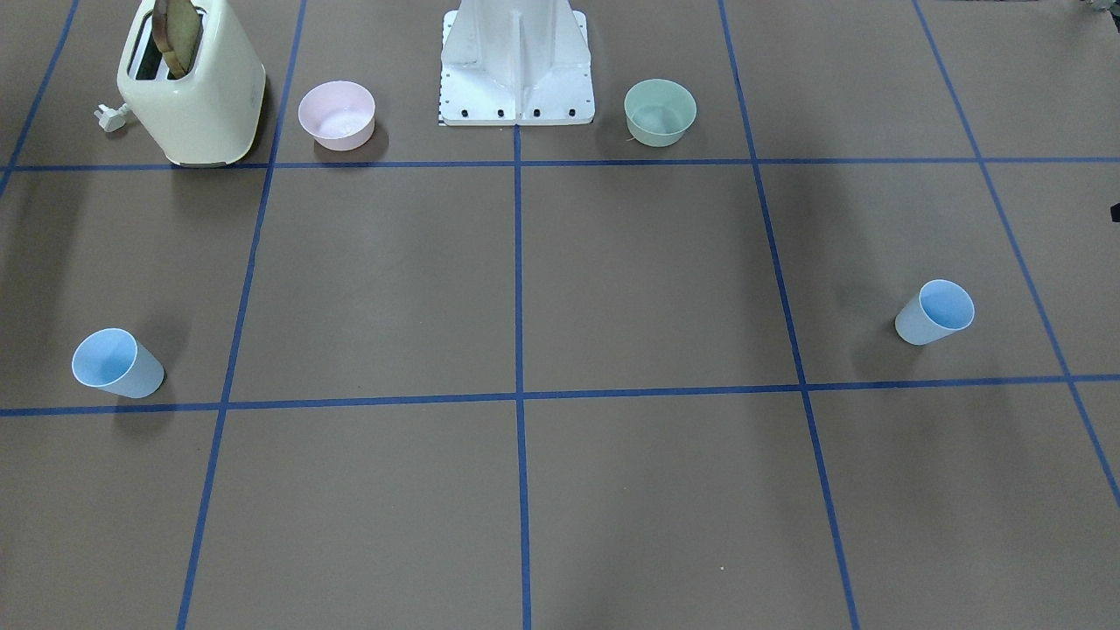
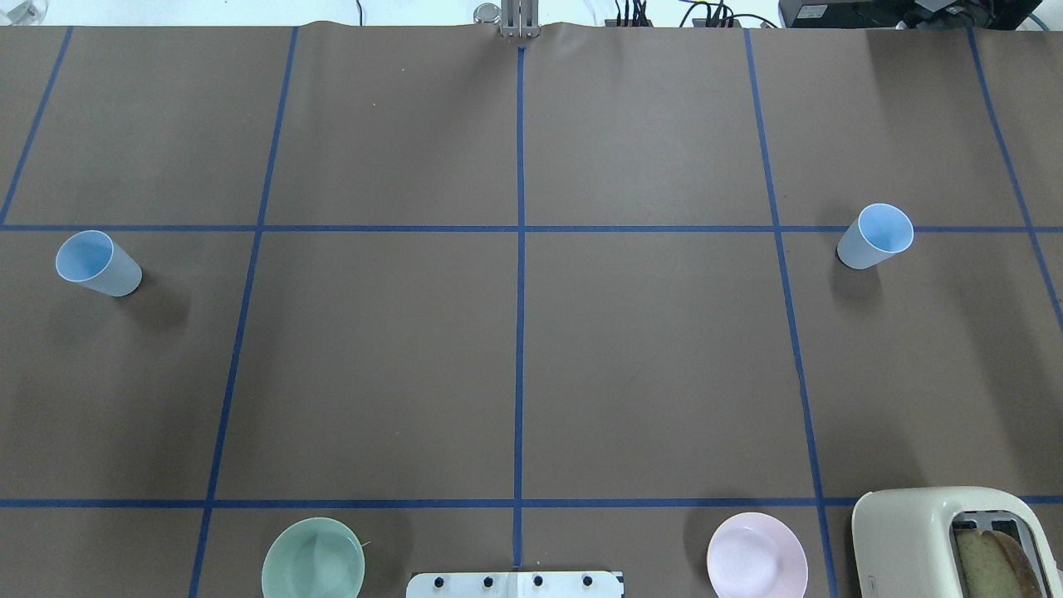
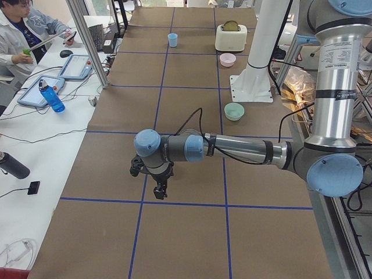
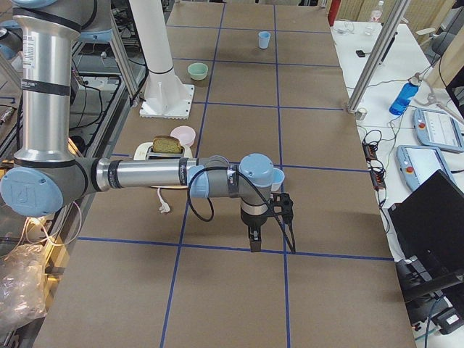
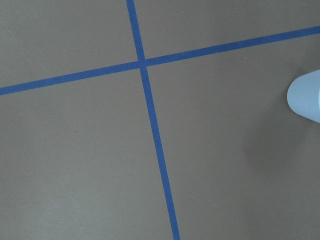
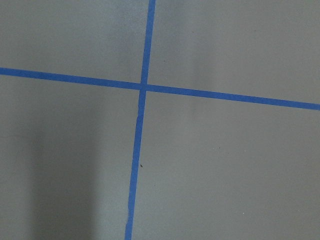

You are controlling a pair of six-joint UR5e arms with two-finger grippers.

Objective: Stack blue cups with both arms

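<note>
Blue cups: left-side cup [image 2: 97, 263] and right-side cup [image 2: 874, 237], two small tapered pale-blue plastic tumblers w/ deeper blue insides. Both upright on bases, mouths up, unstacked, well apart: one near each end of brown paper-covered table [image 2: 374, 365], each near a blue tape grid line [image 2: 521, 249]. Edge of left-side cup caught at right border of left wrist view, near a tape crossing. In exterior right view, right-side cup partly hidden behind wrist of right arm [image 4: 145, 174].

Re left arm [image 3: 238, 151]: stretched out low over table's left end, black two-finger left gripper [image 3: 158, 189] pointing down above cover, close to a tape crossing. Claw state: cannot tell, seen from side view only. Re right arm: same posture at opposite end, black two-finger right gripper [image 4: 254, 243] pointing down above cover. Claw state: cannot tell either.

Along robot-side edge: white metal base pedestal [image 1: 516, 79] at centre. Round mint-green plastic bowl [image 1: 660, 111] on its left-arm side, round pink plastic bowl [image 1: 337, 115] on its right-arm side, both upright, apart from pedestal. Cream two-slot toaster [image 1: 192, 87] just beyond pink bowl, brown bread slice [image 1: 178, 35] standing in a slot, white plug [image 1: 112, 116] lying beside toaster.
</note>
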